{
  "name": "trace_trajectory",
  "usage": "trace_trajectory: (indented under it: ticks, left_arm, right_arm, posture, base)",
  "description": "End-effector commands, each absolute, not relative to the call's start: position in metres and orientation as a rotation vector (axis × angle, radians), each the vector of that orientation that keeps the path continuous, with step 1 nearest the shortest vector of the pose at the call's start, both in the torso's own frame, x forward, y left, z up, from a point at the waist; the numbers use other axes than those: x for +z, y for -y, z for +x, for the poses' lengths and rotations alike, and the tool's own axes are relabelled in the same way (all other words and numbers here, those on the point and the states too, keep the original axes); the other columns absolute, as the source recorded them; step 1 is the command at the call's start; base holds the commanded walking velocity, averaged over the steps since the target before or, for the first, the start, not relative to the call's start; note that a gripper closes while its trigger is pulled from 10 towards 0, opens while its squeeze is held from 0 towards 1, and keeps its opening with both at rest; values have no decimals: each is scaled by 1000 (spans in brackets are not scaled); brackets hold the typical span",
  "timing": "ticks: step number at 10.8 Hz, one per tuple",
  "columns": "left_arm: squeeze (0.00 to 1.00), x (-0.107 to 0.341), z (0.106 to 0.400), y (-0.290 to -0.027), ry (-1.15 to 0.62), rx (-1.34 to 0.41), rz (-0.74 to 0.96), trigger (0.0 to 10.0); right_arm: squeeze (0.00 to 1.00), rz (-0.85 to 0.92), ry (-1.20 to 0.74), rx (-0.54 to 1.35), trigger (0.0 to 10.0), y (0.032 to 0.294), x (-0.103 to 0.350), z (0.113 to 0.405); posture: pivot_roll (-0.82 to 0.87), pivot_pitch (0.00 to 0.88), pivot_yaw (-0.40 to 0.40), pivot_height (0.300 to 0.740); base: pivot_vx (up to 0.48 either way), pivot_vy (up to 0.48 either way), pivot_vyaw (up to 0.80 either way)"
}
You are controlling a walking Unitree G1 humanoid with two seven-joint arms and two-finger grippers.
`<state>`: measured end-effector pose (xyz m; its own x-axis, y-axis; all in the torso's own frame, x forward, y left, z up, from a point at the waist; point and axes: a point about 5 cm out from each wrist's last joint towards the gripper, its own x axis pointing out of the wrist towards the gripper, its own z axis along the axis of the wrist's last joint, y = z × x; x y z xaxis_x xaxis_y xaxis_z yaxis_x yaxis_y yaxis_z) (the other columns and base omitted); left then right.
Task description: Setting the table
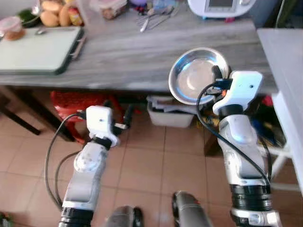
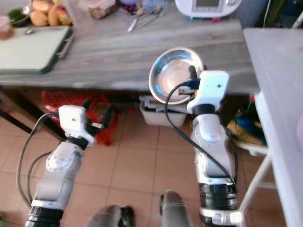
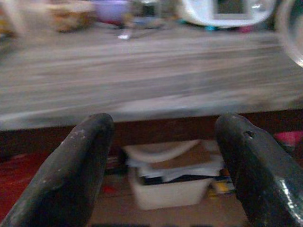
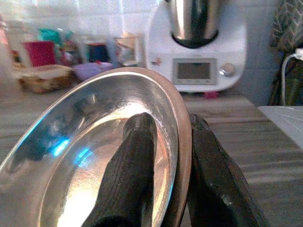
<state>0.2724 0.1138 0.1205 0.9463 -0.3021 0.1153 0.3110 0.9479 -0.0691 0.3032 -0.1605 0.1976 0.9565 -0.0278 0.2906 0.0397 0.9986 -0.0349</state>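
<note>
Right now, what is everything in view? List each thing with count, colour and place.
Steel bowl: one, silver, tilted, held over the table's front edge.
Table: one, grey wood grain.
Cutting board: one, pale green, table's left end.
Kitchen appliance: one, white, table's back edge.
Cutlery: several, metal, beside the appliance.
Bin: one, white, under the table.
Stool: one, red, under the table.
Right gripper: black, clamped on the bowl's rim.
Left gripper: black, open, in front of the table edge.

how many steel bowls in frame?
1. The bowl is tilted over the table edge, its rim pinched by the right end effector. The clutter at the table's back is blurry, so another could be hidden there.
</note>
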Motion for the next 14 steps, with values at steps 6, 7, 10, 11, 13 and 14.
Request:
trace_trajectory:
  ticks: [6, 7, 10, 11, 13, 14]
  left_arm:
    - [0, 125, 272, -123, 112, -256, -54, 10000]
    - [0, 121, 270, -130, 95, -224, -43, 10000]
    - [0, 117, 265, -137, 62, -183, -32, 10000]
    - [0, 117, 264, -139, 60, -179, -27, 10000]
    - [0, 117, 265, -142, 48, -158, -9, 10000]
    - [0, 116, 264, -142, 41, -158, -15, 10000]
  right_arm:
    - [0, 72, 296, -48, 0, 164, 204, 310]
    - [0, 149, 236, -66, 0, 166, 196, 316]
    - [0, 265, 102, -53, 10000, 161, 173, 325]
    - [0, 305, 70, -34, 10000, 158, 169, 331]
    - [0, 332, 40, -14, 10000, 154, 167, 340]
    - [0, 348, 28, -20, 10000, 156, 167, 348]
  posture:
    - [-68, 187, 84, 740]
    - [-57, 189, 82, 740]
    - [-31, 200, 87, 740]
    - [-25, 201, 90, 740]
    - [-15, 201, 91, 740]
    - [-14, 202, 90, 740]
  base:
    - [320, 0, 0]
    - [0, 0, 0]
    - [0, 0, 0]
    - [0, 0, 0]
    - [0, 0, 0]
    - [0, 0, 0]
